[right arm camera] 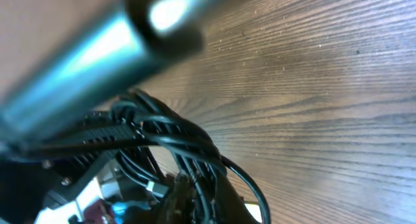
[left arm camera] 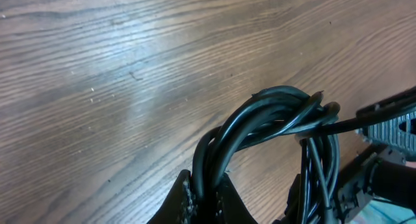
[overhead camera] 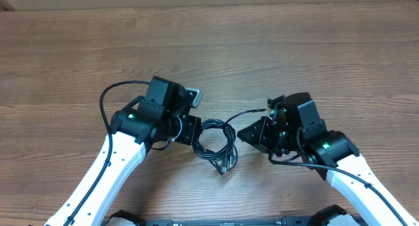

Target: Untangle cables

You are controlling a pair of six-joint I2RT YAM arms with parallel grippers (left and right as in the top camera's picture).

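The cables (overhead camera: 217, 139) are a small knotted bundle of thin black cords held above the wooden table between my two grippers. One plug end (overhead camera: 223, 169) hangs out toward the front, and another strand (overhead camera: 247, 112) runs toward the right arm. My left gripper (overhead camera: 192, 131) is shut on the bundle's left side; in the left wrist view the cords (left arm camera: 273, 117) arch up from the closed jaws (left arm camera: 207, 193). My right gripper (overhead camera: 246, 135) is opening at the right side; strands (right arm camera: 175, 136) pass between its fingers (right arm camera: 203, 195). A blurred plug (right arm camera: 104, 58) fills the upper left of the right wrist view.
Bare wood-grain table (overhead camera: 216, 49) stretches on all sides of the arms. Thicker black wires (overhead camera: 108, 98) loop off the left arm. The arms' white links run toward the front edge.
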